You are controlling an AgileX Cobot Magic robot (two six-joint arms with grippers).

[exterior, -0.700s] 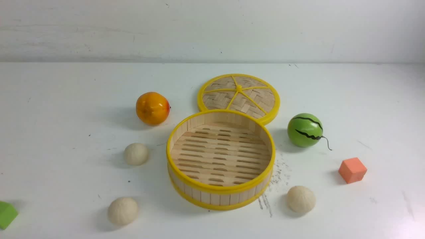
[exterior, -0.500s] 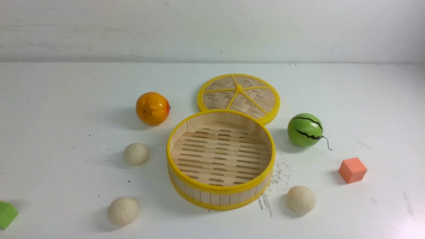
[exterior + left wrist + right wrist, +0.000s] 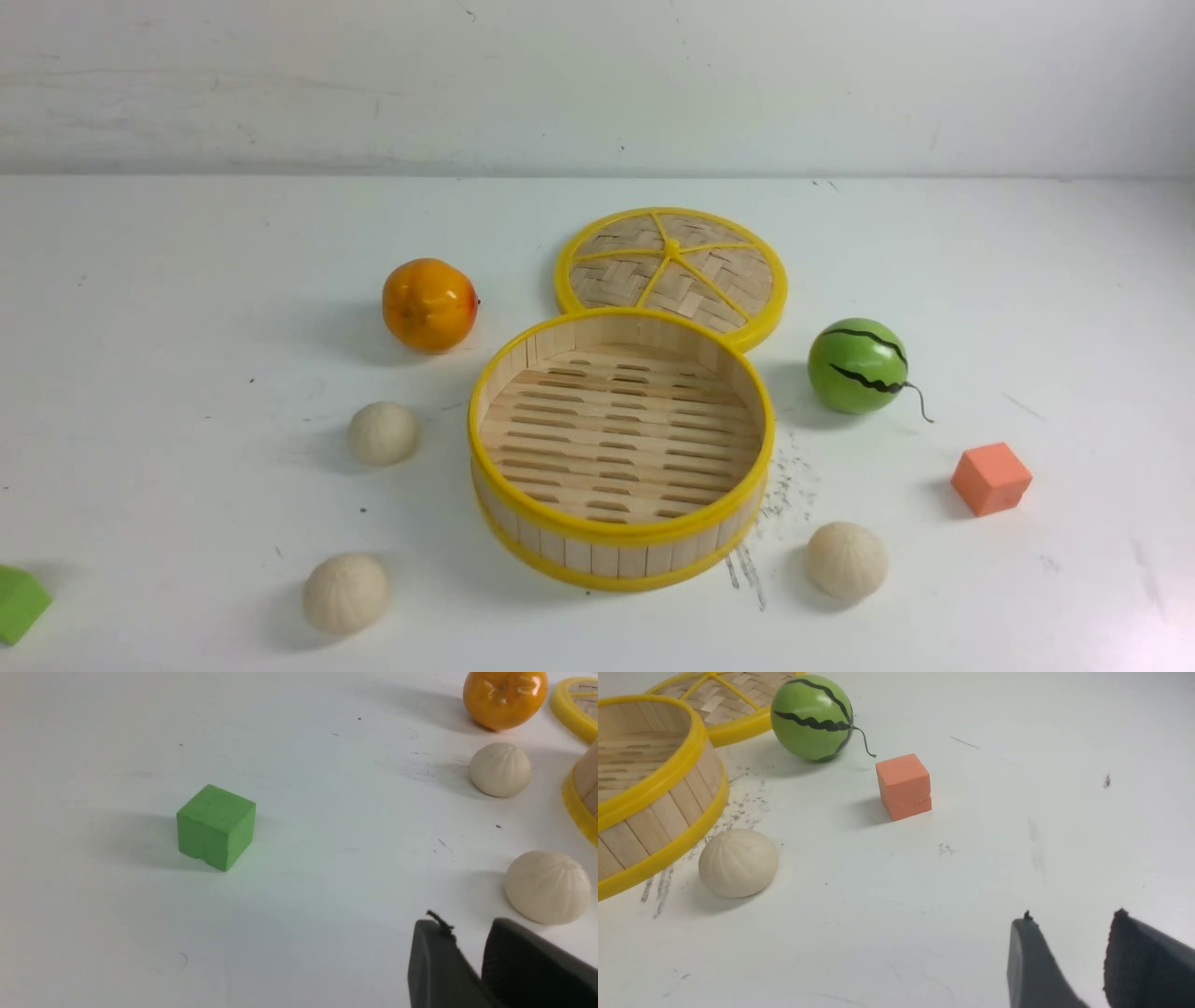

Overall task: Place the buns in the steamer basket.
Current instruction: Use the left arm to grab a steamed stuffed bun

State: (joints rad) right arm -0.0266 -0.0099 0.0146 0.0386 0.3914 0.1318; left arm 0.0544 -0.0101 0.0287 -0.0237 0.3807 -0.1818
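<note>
Because the three buns (image 3: 384, 433) lie on the table (image 3: 187, 280) around the empty steamer basket (image 3: 621, 534), the left gripper (image 3: 467, 933) and right gripper (image 3: 1073, 924) stand parted, holding nothing. The buns seem light, soft and round: pinch gently across the widest middle.

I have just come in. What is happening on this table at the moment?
Nothing is handled yet. The round pale-wood steamer basket with yellow rims holds nothing. Around it on the white table lie the far left cream-white pleated bun, the near left bun and the right bun. The left gripper and the right gripper hang over the table, jaws apart, holding nothing.
</note>
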